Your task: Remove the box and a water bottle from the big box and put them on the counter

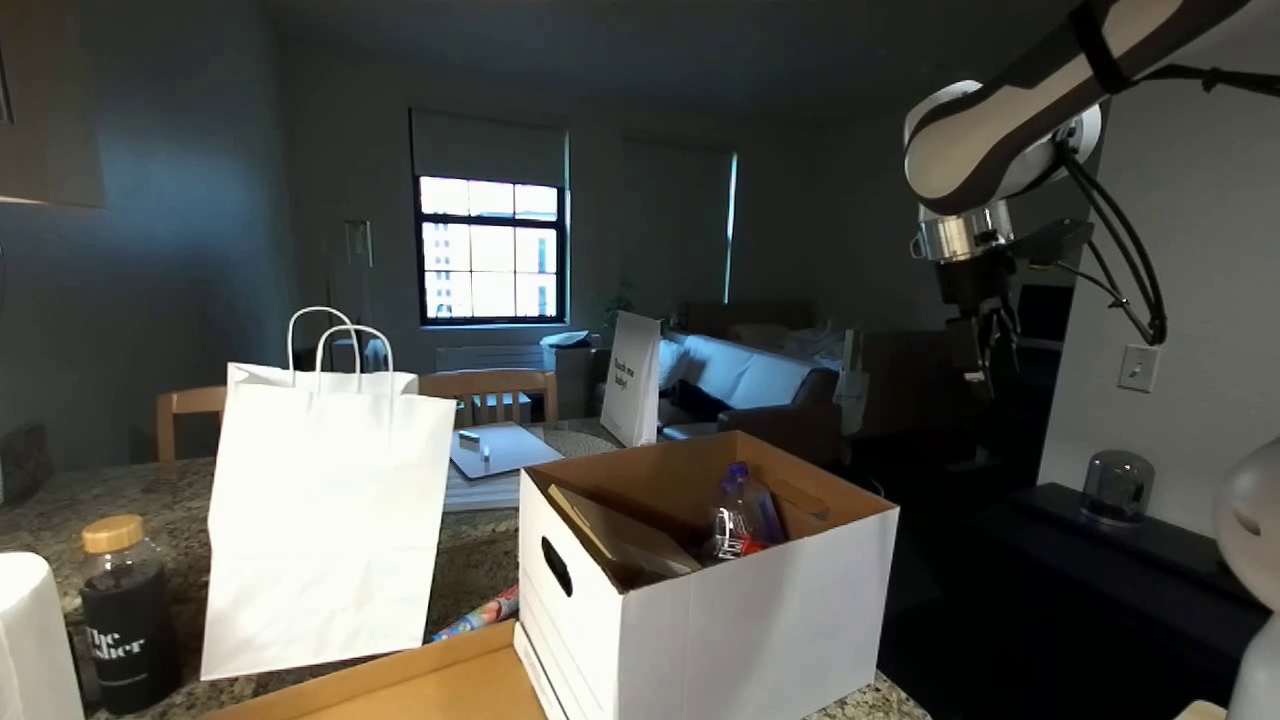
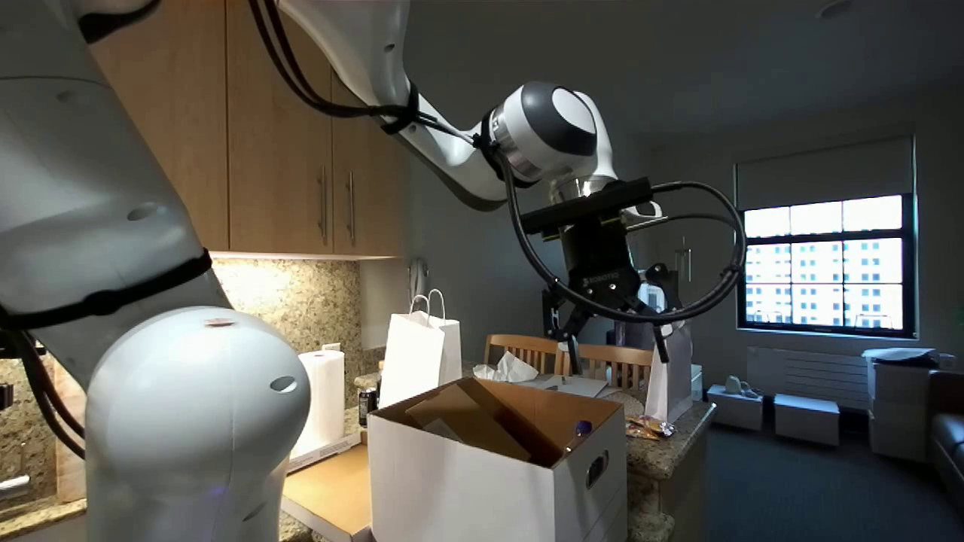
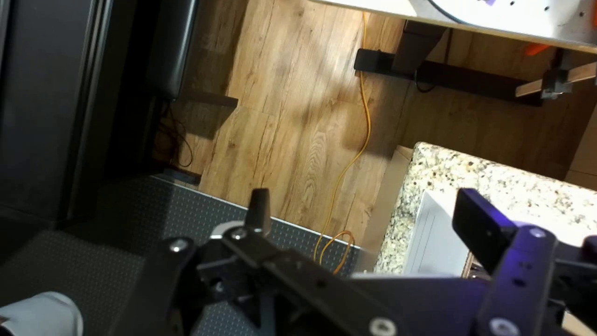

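The big box [image 1: 760,630] is white with a brown inside and an oval hand-hole, and it is open at the top. It also shows in an exterior view [image 2: 459,489], and its white side shows in the wrist view [image 3: 436,238]. A flat brown cardboard box [image 1: 625,530] leans inside it. The water bottle [image 1: 735,515] stands tilted inside, with its blue cap [image 2: 582,429] near the rim. The counter [image 3: 471,170] under the big box looks like speckled stone. My gripper [image 2: 619,357] is open and empty, above and apart from the big box; its spread fingers [image 3: 366,205] show in the wrist view.
A tall white paper bag [image 1: 335,530] and a dark jar [image 1: 125,620] stand beside the big box. A tan cardboard lid [image 1: 440,680] lies against it. A paper towel roll [image 2: 322,399] stands behind. Floor with an orange cord [image 3: 364,121] lies past the counter edge.
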Motion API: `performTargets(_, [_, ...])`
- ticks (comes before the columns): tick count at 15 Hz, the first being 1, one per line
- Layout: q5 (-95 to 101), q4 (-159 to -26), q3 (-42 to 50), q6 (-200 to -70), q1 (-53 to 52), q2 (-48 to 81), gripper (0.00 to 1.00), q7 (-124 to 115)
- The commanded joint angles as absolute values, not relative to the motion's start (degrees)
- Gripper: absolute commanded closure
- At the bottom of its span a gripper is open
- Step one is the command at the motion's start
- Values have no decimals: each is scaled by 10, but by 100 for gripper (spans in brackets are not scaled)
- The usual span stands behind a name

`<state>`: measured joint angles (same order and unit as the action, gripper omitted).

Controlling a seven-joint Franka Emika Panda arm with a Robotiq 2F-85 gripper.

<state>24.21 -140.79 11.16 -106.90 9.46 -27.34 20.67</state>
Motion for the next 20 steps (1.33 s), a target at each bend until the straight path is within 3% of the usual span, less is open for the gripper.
performTargets(1, [261,-1404,90,-1114,89,-262,0,147])
performTargets(9, [189,-1381,32,-1178,43,-229,0,24])
performTargets(20, [160,-1379,-121,-1172,-69,-114,0,-141])
